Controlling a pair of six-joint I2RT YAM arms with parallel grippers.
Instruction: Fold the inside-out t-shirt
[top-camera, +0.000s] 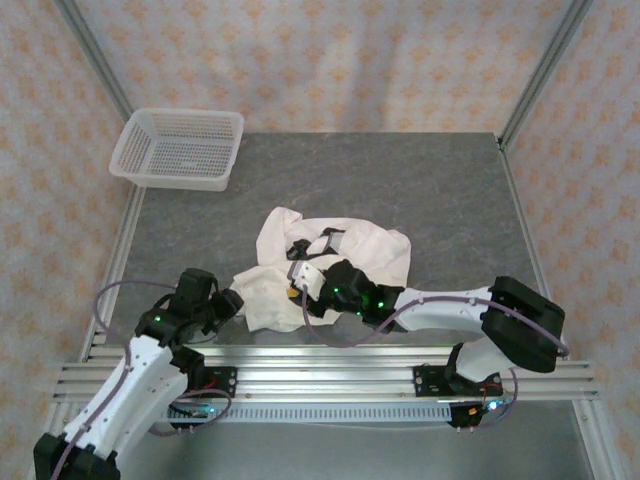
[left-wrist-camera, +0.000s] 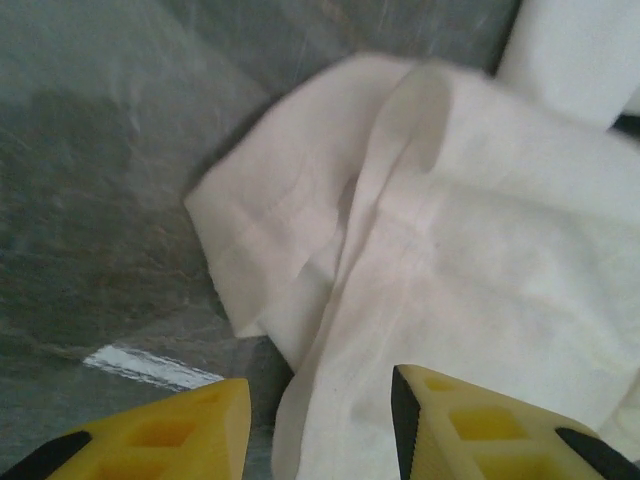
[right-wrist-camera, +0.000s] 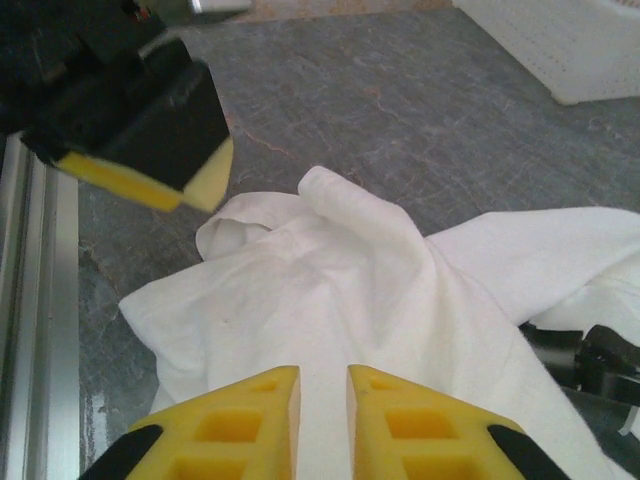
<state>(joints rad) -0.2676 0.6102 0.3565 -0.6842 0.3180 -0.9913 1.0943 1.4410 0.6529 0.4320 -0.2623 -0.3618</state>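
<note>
Reaching one t-shirt (top-camera: 372, 256), left hand (left-wrist-camera: 320, 400) spread, right hand (right-wrist-camera: 322, 385) slightly open

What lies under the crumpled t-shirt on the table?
Grey table shows around the t-shirt. Its bunched folds cover whatever lies beneath, so that cannot be told. The right gripper is slightly open above it.

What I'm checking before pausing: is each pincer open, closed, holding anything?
Left pincer: open, with an edge of the t-shirt lying loose in the gap.
Right pincer: slightly open, holding nothing.
</note>
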